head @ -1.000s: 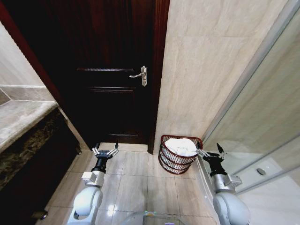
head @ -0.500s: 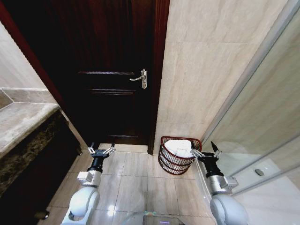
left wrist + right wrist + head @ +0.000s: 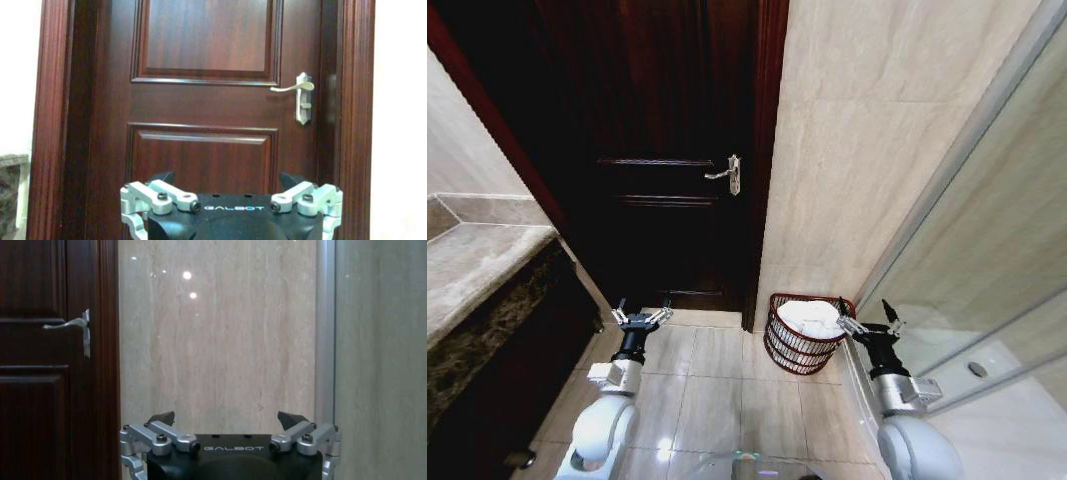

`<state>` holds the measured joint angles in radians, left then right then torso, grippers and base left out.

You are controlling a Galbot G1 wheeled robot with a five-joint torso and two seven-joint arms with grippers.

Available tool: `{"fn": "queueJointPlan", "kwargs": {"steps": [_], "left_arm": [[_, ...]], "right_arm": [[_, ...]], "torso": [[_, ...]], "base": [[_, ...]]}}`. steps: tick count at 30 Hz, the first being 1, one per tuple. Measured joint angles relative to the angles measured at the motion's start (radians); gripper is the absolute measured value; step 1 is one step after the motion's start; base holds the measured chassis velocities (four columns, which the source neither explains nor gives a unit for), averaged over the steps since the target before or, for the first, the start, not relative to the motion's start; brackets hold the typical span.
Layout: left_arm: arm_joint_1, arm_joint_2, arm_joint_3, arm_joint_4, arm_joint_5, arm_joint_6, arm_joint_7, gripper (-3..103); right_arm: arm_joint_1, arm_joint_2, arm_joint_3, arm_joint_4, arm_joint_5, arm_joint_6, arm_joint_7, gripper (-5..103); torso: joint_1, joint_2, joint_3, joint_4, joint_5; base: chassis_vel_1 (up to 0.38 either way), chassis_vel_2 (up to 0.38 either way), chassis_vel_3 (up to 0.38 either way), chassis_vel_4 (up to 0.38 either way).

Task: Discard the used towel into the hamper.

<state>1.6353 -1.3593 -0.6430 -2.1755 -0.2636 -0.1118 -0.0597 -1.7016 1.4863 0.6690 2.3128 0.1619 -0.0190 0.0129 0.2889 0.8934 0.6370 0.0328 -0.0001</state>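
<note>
The hamper [image 3: 787, 352], a dark reddish-brown wire basket, stands on the floor against the beige wall, right of the door. A white towel [image 3: 812, 317] lies bunched inside it, filling the top. My right gripper [image 3: 867, 318] hangs open just right of the hamper's rim, holding nothing; its spread fingers also show in the right wrist view [image 3: 227, 422]. My left gripper [image 3: 640, 314] is open and empty over the floor in front of the door, well left of the hamper, and shows in the left wrist view [image 3: 227, 182].
A dark wooden door [image 3: 667, 190] with a silver lever handle [image 3: 724, 173] is shut ahead. A stone counter [image 3: 472, 262] runs along the left. A glass shower panel [image 3: 987, 270] with a metal frame bounds the right. Tiled floor [image 3: 712, 385] lies between my arms.
The whole head view has shifted, so the camera moved: door handle and hamper sit lower and slightly left. Both grippers stay open and empty, the towel stays in the hamper.
</note>
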Motion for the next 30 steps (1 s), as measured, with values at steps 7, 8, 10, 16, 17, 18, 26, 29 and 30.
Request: {"fn": "queueJointPlan", "kwargs": {"steps": [7,8,10,16,17,18,26,29,30], "left_arm": [[-0.006,0.008,-0.006,-0.011,-0.002,0.003,0.019,100],[-0.006,0.008,-0.006,-0.011,-0.002,0.003,0.019,100],[-0.008,0.009,-0.006,-0.012,-0.004,0.007,0.024,100],[-0.009,0.005,-0.006,-0.013,0.01,0.01,0.035,100],[-0.009,0.005,-0.006,-0.013,0.01,0.01,0.035,100],[-0.009,0.004,-0.006,-0.013,0.012,0.01,0.035,100],[-0.009,-0.011,-0.003,-0.027,0.036,0.016,0.038,100],[-0.006,-0.016,-0.003,-0.03,0.041,0.016,0.039,100],[-0.001,-0.02,-0.002,-0.034,0.045,0.016,0.039,100]], "right_arm": [[0.007,-0.003,0.007,0.009,-0.002,-0.004,0.0,100],[0.007,-0.003,0.007,0.009,-0.002,-0.004,0.0,100],[0.009,-0.004,0.007,0.012,-0.003,-0.006,0.0,100],[0.017,-0.013,0.007,0.012,-0.002,-0.011,-0.001,100],[0.017,-0.013,0.007,0.012,-0.002,-0.011,-0.001,100],[0.019,-0.014,0.008,0.012,-0.002,-0.011,-0.001,100],[0.025,-0.026,0.016,0.016,0.009,-0.016,-0.001,100],[0.023,-0.027,0.018,0.019,0.013,-0.016,-0.001,100],[0.02,-0.027,0.019,0.022,0.015,-0.016,-0.001,100]], "torso": [[0.016,0.034,0.019,0.0001,0.0001],[0.016,0.034,0.019,0.0001,0.0001],[0.02,0.043,0.024,0.0001,0.0001],[0.035,0.078,0.043,0.0001,0.0001],[0.035,0.078,0.043,0.0001,0.0001],[0.036,0.081,0.045,0.0001,0.0001],[0.055,0.124,0.069,0.0,0.0001],[0.059,0.133,0.074,0.0,0.0002],[0.062,0.14,0.078,0.0,0.0001]], "base": [[0.0,0.0,0.0,0.0],[0.0,0.0,0.0,0.0],[0.0,0.0,0.0,0.0],[0.0,0.0,0.0,0.0],[0.0,0.0,0.0,0.0],[0.0,0.0,0.0,0.0],[0.0,0.0,0.0,0.0],[0.0,0.0,0.0,0.0],[0.0,0.0,0.0,0.0]]}}
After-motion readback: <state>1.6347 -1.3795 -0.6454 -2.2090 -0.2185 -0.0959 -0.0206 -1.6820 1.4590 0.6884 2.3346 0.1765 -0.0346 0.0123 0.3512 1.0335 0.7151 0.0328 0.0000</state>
